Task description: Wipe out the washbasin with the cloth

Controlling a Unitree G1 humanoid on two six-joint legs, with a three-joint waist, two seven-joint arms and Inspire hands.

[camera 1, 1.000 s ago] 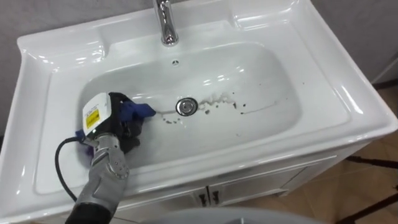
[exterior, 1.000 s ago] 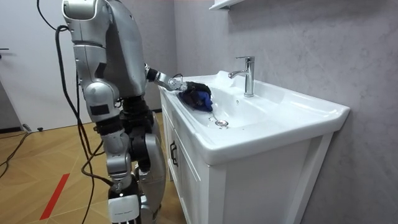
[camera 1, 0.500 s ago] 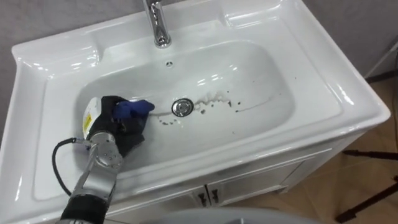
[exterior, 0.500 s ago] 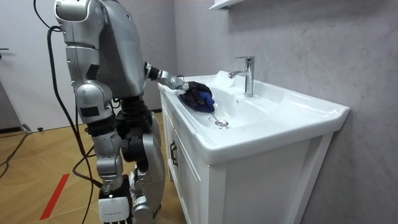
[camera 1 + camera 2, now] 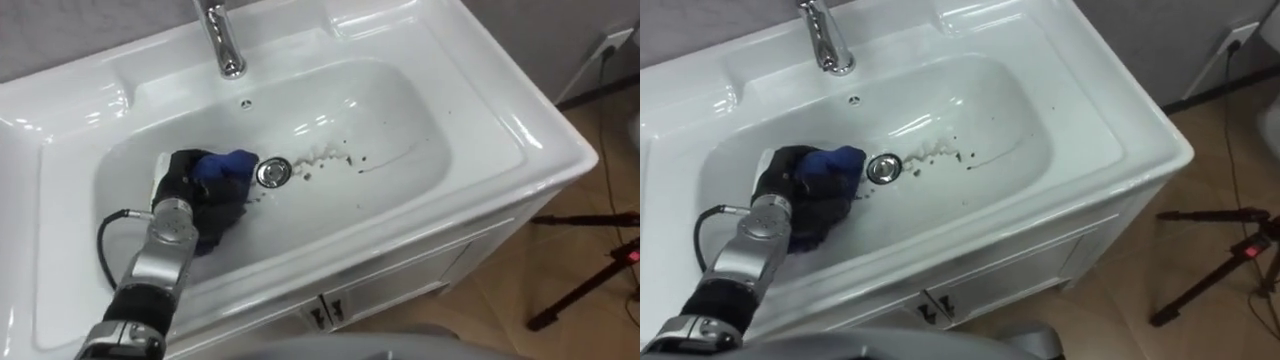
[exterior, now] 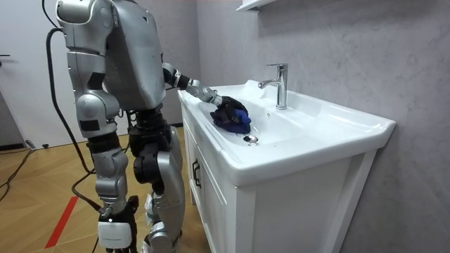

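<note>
The white basin (image 5: 470, 95) has a steel drain (image 5: 270, 172) in its middle. Dark specks and a thin streak (image 5: 345, 160) lie just right of the drain. My left hand (image 5: 183, 185) reaches into the bowl from the lower left, fingers curled on a dark blue cloth (image 5: 226, 165). The cloth is pressed on the basin floor and touches the drain's left edge. In the room view I stand in front of the cabinet with the left hand (image 6: 219, 105) and cloth (image 6: 235, 119) over the bowl. My right hand (image 6: 105, 144) hangs by my side.
A chrome faucet (image 5: 222, 40) rises behind the bowl. Below the basin is a white cabinet with two door handles (image 5: 325, 312). On the wooden floor to the right stand black tripod legs (image 5: 590, 280). A grey wall runs behind the basin.
My left hand slid the cloth to the right across the basin floor, up to the drain. The head camera shifted, so the whole basin sits further left.
</note>
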